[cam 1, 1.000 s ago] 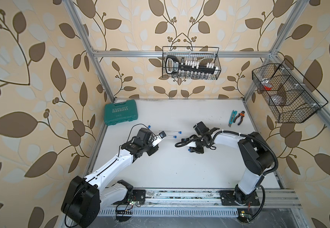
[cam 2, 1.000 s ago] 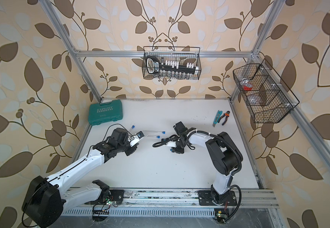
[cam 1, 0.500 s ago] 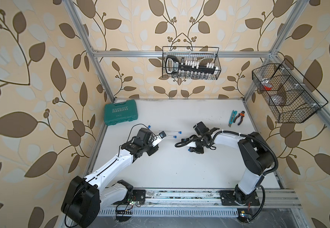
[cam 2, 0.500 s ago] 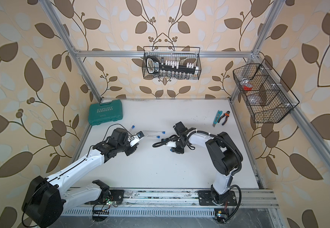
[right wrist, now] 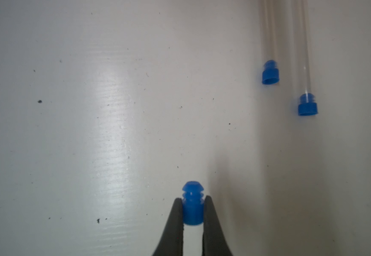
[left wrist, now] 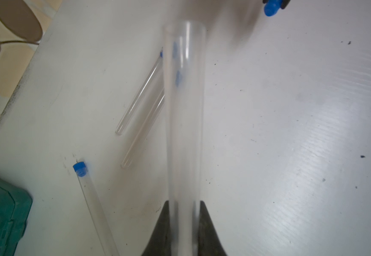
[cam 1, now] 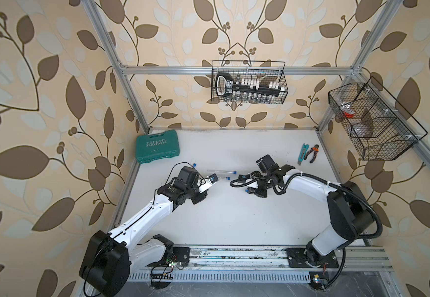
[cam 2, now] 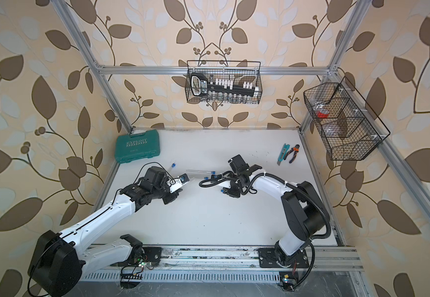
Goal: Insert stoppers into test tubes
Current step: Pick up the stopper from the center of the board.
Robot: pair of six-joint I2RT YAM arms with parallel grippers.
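My left gripper is shut on a clear test tube, whose open end points toward the right arm. My right gripper is shut on a blue stopper just above the table, ribbed end outward. In both top views the two grippers face each other a short way apart. Two test tubes with blue stoppers in them lie side by side on the table. A third stoppered tube lies near the green case.
A green tool case sits at the back left of the white table. A cutter and pliers lie at the back right. Wire baskets hang on the back wall and right wall.
The right gripper's jaws have closed in on the blue stopper. The left arm stays nearly where it was; the right gripper has risen a little.
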